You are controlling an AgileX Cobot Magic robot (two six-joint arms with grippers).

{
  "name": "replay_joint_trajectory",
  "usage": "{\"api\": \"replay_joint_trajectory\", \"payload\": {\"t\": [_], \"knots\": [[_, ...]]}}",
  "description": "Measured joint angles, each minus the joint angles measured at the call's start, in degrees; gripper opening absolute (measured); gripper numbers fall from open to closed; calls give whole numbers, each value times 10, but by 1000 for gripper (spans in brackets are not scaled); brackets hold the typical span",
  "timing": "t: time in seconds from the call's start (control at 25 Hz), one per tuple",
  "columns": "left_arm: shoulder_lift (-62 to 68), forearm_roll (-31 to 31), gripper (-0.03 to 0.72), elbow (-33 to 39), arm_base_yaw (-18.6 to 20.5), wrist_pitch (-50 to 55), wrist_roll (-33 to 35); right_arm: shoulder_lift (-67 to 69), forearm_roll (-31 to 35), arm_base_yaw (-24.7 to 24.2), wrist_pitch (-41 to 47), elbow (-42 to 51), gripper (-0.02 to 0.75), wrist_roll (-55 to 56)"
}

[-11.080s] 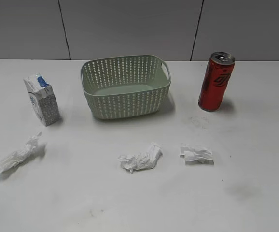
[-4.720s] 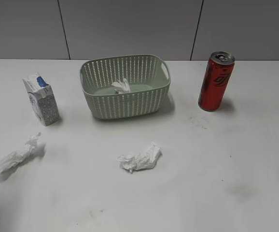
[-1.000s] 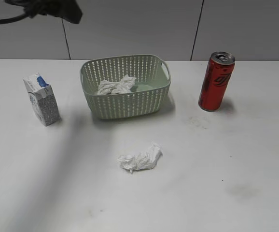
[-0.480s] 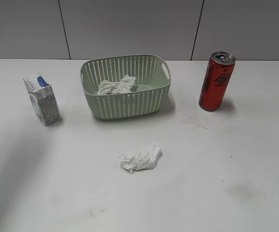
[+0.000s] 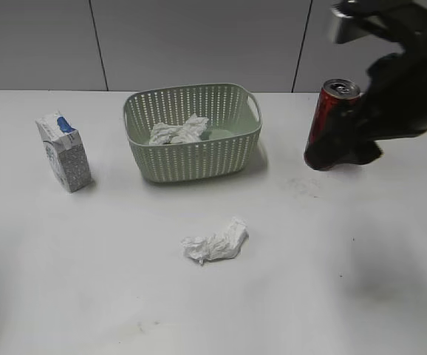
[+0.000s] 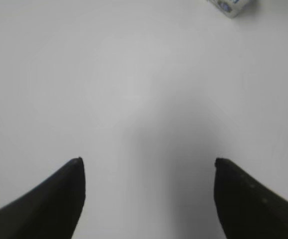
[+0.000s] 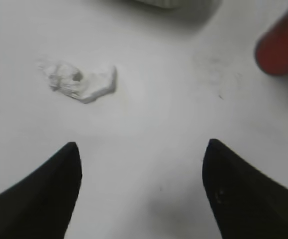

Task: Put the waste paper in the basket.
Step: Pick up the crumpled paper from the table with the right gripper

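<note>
Lying loose on the table, one crumpled waste paper wad sits ahead and left of the right pincer, whose jaws are spread and empty. Other wads already rest inside the basket, so one remains. Left pincer hangs released over bare table, a carton far ahead.

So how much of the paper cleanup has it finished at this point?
Mostly done, it seems. Crumpled paper already lies inside the basket. One waste paper wad is left on the table, in front of the basket. Nothing is in hand: the right gripper hangs open and empty above the table short of that wad, and the left gripper is open over bare table.
</note>
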Motion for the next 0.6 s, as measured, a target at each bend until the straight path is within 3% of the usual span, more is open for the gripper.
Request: {"api": "replay_joint_trajectory", "payload": {"t": [0.32, 0.6], "knots": [[-273, 1, 589, 138, 0, -15, -1, 141, -6, 86, -33, -24, 571, 7], [-488, 20, 588, 202, 0, -18, -32, 206, -16, 107, -91, -25, 571, -51]]}}
